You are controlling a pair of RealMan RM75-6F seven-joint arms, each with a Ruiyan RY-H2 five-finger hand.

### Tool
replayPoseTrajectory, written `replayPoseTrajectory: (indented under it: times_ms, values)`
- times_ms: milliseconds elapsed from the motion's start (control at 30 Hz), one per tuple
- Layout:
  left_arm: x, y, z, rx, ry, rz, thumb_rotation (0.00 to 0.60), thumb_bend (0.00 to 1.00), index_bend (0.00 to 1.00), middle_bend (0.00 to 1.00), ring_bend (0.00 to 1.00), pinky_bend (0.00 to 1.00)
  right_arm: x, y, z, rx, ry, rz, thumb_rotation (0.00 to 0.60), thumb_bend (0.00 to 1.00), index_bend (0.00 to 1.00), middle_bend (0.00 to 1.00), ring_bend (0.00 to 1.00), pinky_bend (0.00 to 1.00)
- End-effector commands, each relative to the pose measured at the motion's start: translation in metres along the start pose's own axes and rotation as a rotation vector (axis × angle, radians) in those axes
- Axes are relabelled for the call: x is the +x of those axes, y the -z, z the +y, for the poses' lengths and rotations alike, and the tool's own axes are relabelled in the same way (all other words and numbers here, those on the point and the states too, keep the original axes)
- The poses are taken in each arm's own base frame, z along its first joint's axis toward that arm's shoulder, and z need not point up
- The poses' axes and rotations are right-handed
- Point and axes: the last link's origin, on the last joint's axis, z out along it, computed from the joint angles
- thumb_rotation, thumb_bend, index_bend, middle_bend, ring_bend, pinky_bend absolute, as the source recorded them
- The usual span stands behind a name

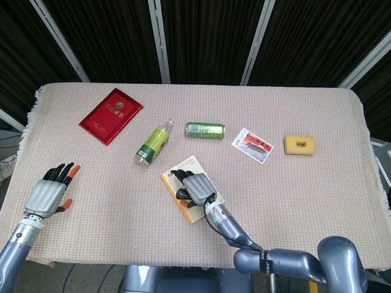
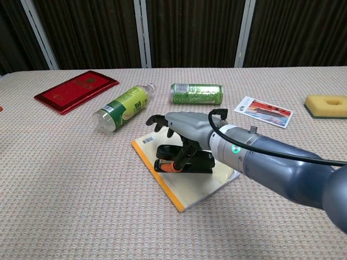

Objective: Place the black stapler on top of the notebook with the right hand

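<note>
The black stapler (image 2: 196,161) lies flat on the yellow-edged notebook (image 2: 191,193), near the middle of the table's front half. My right hand (image 2: 183,129) hovers just over it with its fingers spread forward; the orange-tipped thumb reaches down beside the stapler's front end. No finger wraps the stapler. In the head view the right hand (image 1: 195,186) covers most of the stapler (image 1: 182,195) on the notebook (image 1: 187,165). My left hand (image 1: 50,193) rests at the table's front left corner, fingers extended, holding nothing.
A red booklet (image 1: 111,115) lies at the back left. A green bottle (image 1: 153,144) lies on its side just beyond the notebook, with a green can (image 1: 205,129) to its right. A printed card (image 1: 252,145) and a yellow sponge (image 1: 300,144) sit further right.
</note>
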Motion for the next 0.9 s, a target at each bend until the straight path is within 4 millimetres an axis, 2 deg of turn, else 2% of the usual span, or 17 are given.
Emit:
replayPoseTrajectory:
  times_ms: [33,200,333,467,567,633,667,733,767,900]
  values:
    - [0.001,0.001,0.000,-0.001,0.000,0.006,0.600,0.31,0.00,0.00,0.00,0.13,0.002,0.007,0.001,-0.011,0.022,-0.014,0.600,0.23,0.00,0.00,0.06,0.33]
    - [0.004,0.001,-0.002,0.003,0.009,0.015,0.600,0.31,0.00,0.00,0.00,0.13,0.017,0.027,0.005,-0.029,0.067,0.029,0.600,0.23,0.00,0.00,0.00,0.23]
    - [0.007,0.001,-0.003,0.006,0.014,0.029,0.600,0.31,0.00,0.00,0.00,0.13,0.043,0.067,0.018,-0.067,0.138,0.102,0.600,0.20,0.00,0.00,0.00,0.15]
    - [0.010,0.002,-0.004,0.007,0.016,0.044,0.600,0.31,0.00,0.00,0.00,0.13,0.075,0.126,0.040,-0.150,0.224,0.186,0.600,0.19,0.00,0.00,0.00,0.08]
    - [0.013,0.005,-0.002,0.003,0.018,0.060,0.600,0.31,0.00,0.00,0.00,0.13,0.087,0.163,0.058,-0.209,0.265,0.239,0.600,0.19,0.00,0.00,0.00,0.02]
    - [0.016,0.008,-0.002,0.001,0.021,0.078,0.600,0.31,0.00,0.00,0.00,0.13,0.090,0.192,0.076,-0.260,0.289,0.273,0.600,0.19,0.00,0.00,0.00,0.00]
    - [0.016,0.009,-0.002,0.002,0.021,0.081,0.600,0.31,0.00,0.00,0.00,0.13,0.091,0.198,0.081,-0.276,0.293,0.279,0.600,0.19,0.00,0.00,0.00,0.00]
    - [0.019,0.012,-0.001,0.001,0.023,0.096,0.600,0.31,0.00,0.00,0.00,0.13,0.090,0.225,0.102,-0.342,0.306,0.302,0.600,0.19,0.00,0.00,0.00,0.00]
    - [0.020,0.014,-0.001,0.000,0.024,0.103,0.600,0.31,0.00,0.00,0.00,0.13,0.087,0.245,0.118,-0.388,0.312,0.316,0.600,0.19,0.00,0.00,0.00,0.00]
    - [0.021,0.020,0.001,-0.004,0.020,0.113,0.600,0.31,0.00,0.00,0.00,0.13,0.075,0.292,0.155,-0.479,0.284,0.364,0.600,0.19,0.00,0.00,0.00,0.00]
